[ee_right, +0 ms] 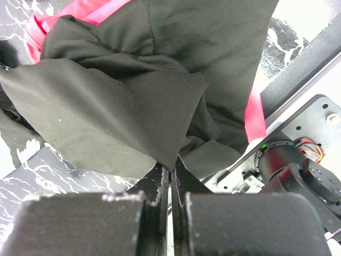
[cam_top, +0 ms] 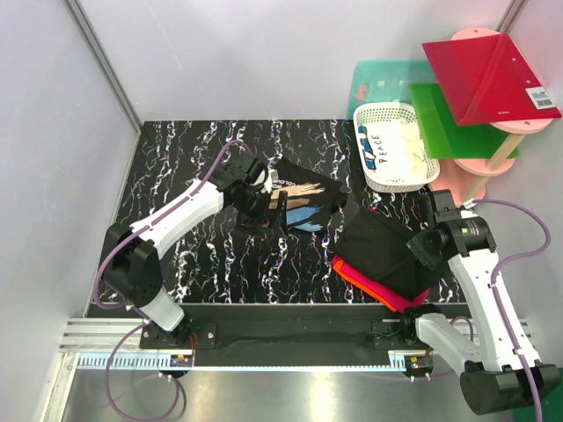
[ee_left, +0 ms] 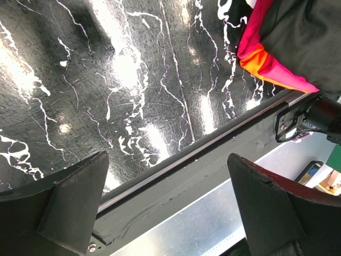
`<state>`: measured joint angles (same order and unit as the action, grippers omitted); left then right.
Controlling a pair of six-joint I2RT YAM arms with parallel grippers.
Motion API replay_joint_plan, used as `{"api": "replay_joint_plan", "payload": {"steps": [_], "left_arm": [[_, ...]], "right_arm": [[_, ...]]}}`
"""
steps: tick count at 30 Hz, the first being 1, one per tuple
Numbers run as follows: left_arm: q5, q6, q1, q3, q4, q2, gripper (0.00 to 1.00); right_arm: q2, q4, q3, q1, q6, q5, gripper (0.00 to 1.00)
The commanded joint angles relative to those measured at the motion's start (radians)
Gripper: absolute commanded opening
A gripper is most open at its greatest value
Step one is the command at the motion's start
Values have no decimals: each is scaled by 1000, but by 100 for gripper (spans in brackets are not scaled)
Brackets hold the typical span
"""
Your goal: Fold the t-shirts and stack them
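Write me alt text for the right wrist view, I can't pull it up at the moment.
The right arm's fingers are shut on a corner of a black t-shirt, which spreads away from them in loose folds. Beneath it, red cloth of another t-shirt shows at the top left, and the black marbled table at the bottom left.

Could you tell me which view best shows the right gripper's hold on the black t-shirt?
The right wrist view: the right gripper is shut on a fold of the black t-shirt. The top external view shows the shirt from above, not the pinch; the left wrist view only its edge.
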<state>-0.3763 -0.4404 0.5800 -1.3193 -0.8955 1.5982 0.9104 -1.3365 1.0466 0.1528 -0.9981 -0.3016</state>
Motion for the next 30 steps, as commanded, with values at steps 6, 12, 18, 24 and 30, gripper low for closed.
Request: {"api": "replay_joint_plan", "payload": {"steps": [6,12,18,24,30], "left_arm": [[-39,16,3,-23,26,-12,99],[-38,20,3,-23,27,-3,99],[-36,19,3,-21,27,-9,99],[-33,32,3,-20,27,3,99],[-47,17,3,-21,35,6,99]], "right_arm": [[-120,-297,128,-15,-106,-158,0],[-169,-294,161,-24,-137,-252,0],[-242,-294,58,-24,-306,-209,0],[-180,-202,-43,-24,-214,-50,39],[-114,-184,35,-25,-136,-37,100]]}}
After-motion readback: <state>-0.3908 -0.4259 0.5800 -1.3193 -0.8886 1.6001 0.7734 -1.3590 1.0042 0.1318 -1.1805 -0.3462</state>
